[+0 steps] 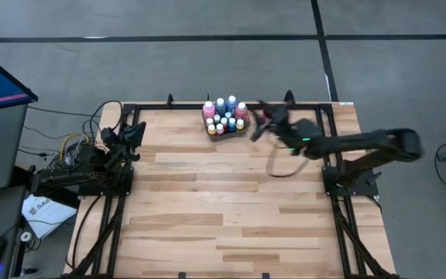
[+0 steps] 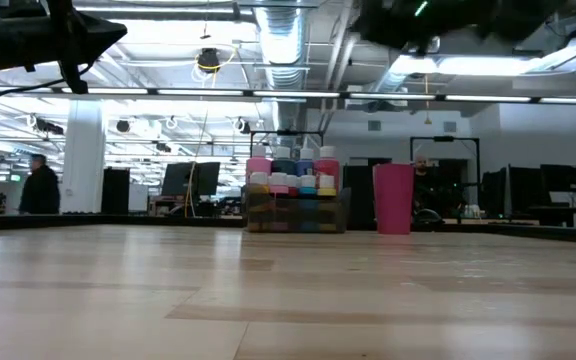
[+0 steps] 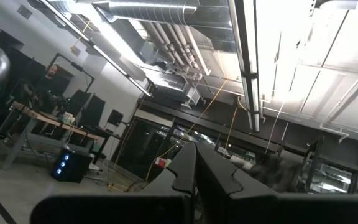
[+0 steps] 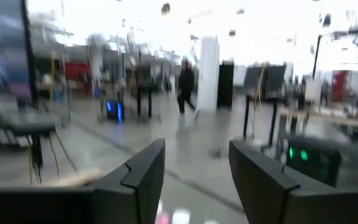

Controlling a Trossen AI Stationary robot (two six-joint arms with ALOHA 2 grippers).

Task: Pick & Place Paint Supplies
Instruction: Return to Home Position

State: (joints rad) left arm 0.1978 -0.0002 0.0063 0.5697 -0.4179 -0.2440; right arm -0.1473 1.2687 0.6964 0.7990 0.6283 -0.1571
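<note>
High view, paint bottles clustered, right end effector just beside, parted

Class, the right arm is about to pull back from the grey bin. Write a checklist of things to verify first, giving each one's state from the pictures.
1. Right hand empty: ok, fingers open, nothing between them.
2. Right hand clear of the grey bin and red cup: ok, the low view shows it well above them.
3. Paint bottles settled in the bin: ok, upright.
4. Cup upright beside the bin: ok.
5. Left hand out of the way: ok, shut, at the left edge of the table.
6. Brushes stowed: cannot tell.
</note>
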